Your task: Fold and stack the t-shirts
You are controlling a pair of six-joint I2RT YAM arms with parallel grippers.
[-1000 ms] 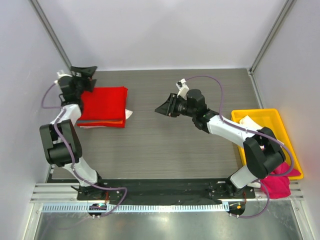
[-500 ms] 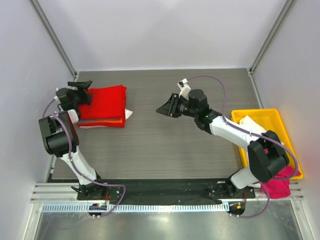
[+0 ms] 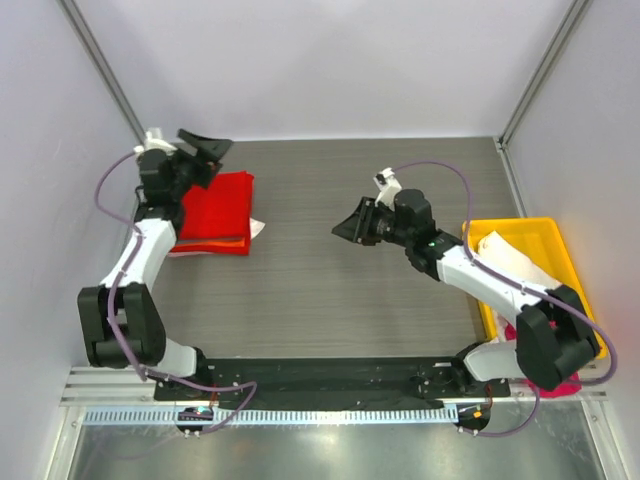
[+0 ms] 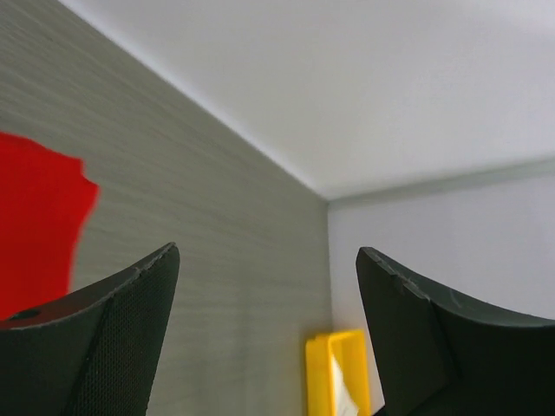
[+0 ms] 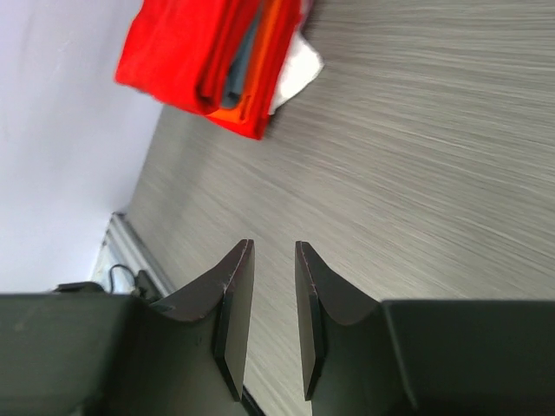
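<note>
A folded stack of t-shirts lies at the table's back left, with the red t-shirt (image 3: 218, 200) on top, an orange edge (image 3: 212, 243) below it and a white corner (image 3: 258, 228) sticking out on the right. In the right wrist view the stack shows red (image 5: 178, 48), grey-blue (image 5: 236, 87), orange (image 5: 270, 61) and white (image 5: 297, 71) layers. My left gripper (image 3: 207, 150) is open and empty, raised over the stack's back left corner. My right gripper (image 3: 348, 224) hovers over mid-table, its jaws a narrow gap apart and empty. A white t-shirt (image 3: 497, 248) lies in the tray. A magenta t-shirt (image 3: 568, 378) shows behind the right arm's base.
The yellow tray (image 3: 560, 245) stands at the right edge of the table and also shows in the left wrist view (image 4: 323, 373). Grey walls close the table in at the back and both sides. The red t-shirt's corner (image 4: 39, 217) shows left of my left fingers.
My left arm has lifted from the stack's left edge and turned, gripper now above its back corner. My right arm has drawn back to the right, its gripper opening unchanged.
</note>
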